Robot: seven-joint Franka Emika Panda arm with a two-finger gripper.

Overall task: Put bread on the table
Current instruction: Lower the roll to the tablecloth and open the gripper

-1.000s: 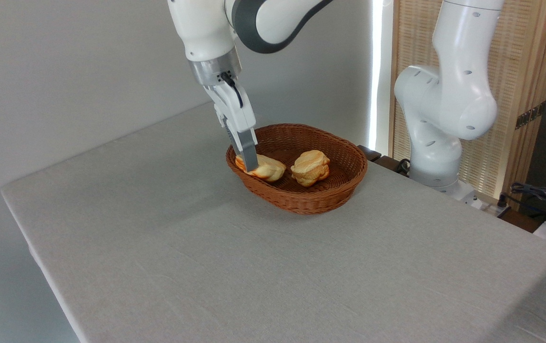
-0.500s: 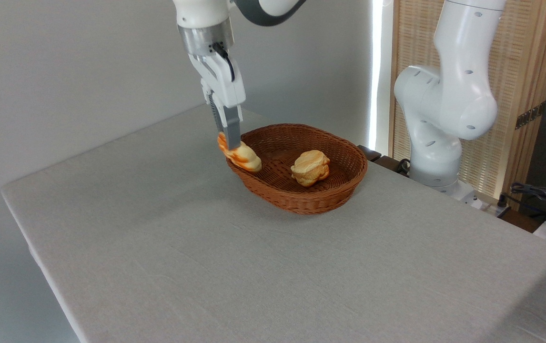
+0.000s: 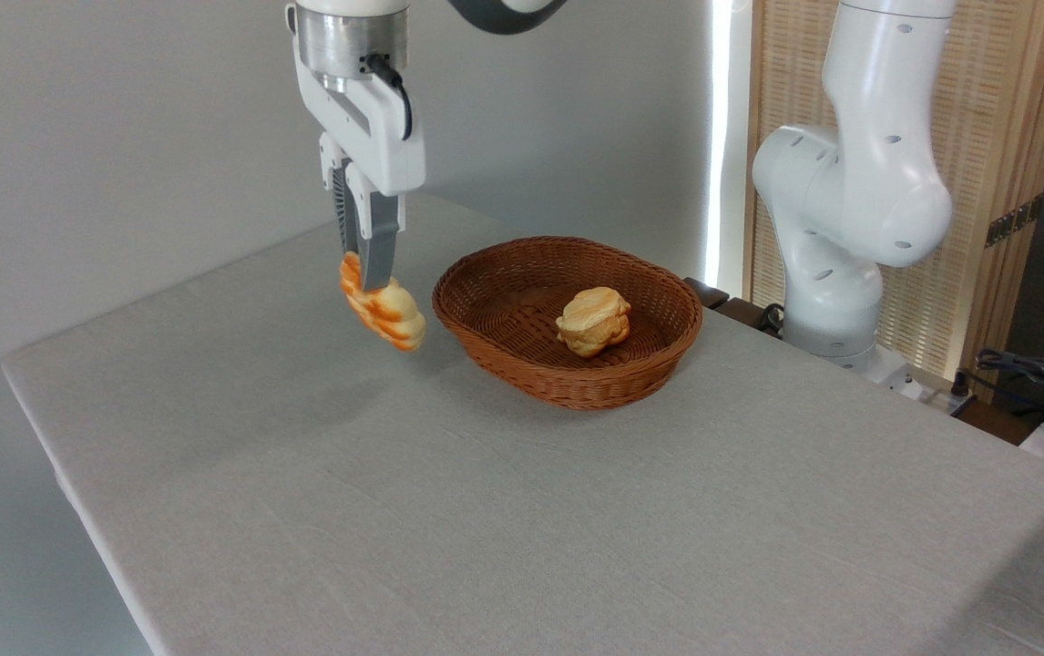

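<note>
The Panda arm [image 3: 850, 182] is glossy white with rounded, bulbous joint housings dotted with small dark recessed screw holes; a dark grey band curves across the link at the top edge; the wrist ends in a brushed-metal flange [image 3: 351, 36]; a black cable [image 3: 399, 87] loops down the white gripper [image 3: 367, 273] body; its two fingers [image 3: 378, 239] are grey, one ribbed

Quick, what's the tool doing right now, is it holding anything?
Tool: closed on the braided bread, gripping it near its upper end; the loaf hangs tilted above the table, left of the basket.
</note>
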